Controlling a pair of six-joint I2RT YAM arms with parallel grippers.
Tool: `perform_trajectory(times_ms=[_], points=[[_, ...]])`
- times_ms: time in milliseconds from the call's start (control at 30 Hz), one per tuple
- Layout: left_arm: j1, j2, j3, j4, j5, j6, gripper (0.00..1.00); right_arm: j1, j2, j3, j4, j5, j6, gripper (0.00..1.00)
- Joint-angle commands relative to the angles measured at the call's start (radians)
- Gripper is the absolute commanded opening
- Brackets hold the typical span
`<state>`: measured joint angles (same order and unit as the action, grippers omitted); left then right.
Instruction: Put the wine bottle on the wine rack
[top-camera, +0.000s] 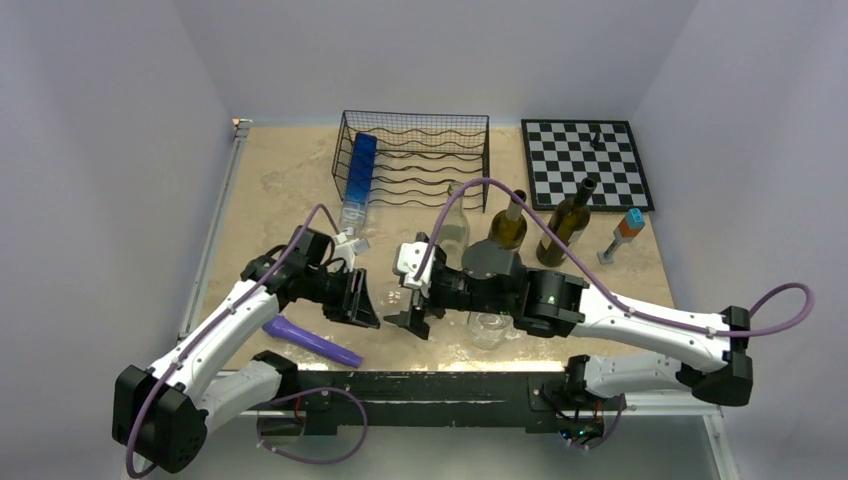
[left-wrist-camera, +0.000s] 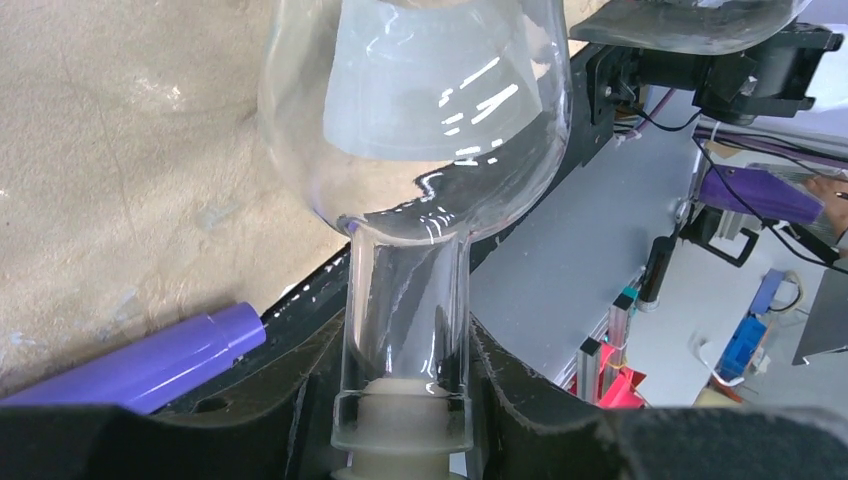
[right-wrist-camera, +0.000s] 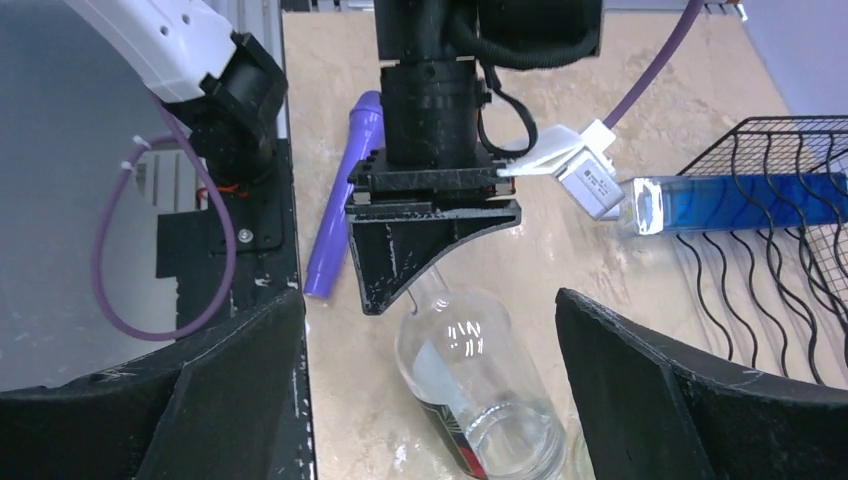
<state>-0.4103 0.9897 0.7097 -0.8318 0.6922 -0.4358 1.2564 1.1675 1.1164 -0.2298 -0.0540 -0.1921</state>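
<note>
A clear glass wine bottle with a white stopper is held tilted, neck down, over the table near the front edge. Its glass base shows in the top view. My left gripper is shut on the bottle's neck, just above the stopper; it also shows in the top view. My right gripper is open, with its fingers apart from the bottle's body; in the top view it is at the middle. The black wire wine rack stands at the back and holds a blue bottle.
A clear bottle, two dark bottles and a small capped bottle stand right of the rack. A chessboard lies at the back right. A purple cylinder lies by the front edge.
</note>
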Motion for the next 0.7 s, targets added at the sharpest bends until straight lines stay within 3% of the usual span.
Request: perform_trajectory(times_ms=[0, 133, 400, 667], points=[[-0.049, 0.033, -0.008, 0.033, -0.17, -0.049, 0.0, 0.001, -0.07, 0.026, -0.034, 0.024, 0.074, 0.99], [-0.119, 0.032, 0.0, 0.043, -0.295, -0.104, 0.0, 0.0, -0.102, 0.01, -0.017, 0.107, 0.102, 0.99], [-0.255, 0.097, 0.014, 0.038, -0.481, -0.078, 0.0, 0.0, -0.061, 0.048, -0.049, 0.203, 0.079, 0.99], [-0.379, 0.173, -0.022, 0.107, -0.588, -0.149, 0.0, 0.0, -0.058, 0.109, -0.056, 0.266, 0.087, 0.99]])
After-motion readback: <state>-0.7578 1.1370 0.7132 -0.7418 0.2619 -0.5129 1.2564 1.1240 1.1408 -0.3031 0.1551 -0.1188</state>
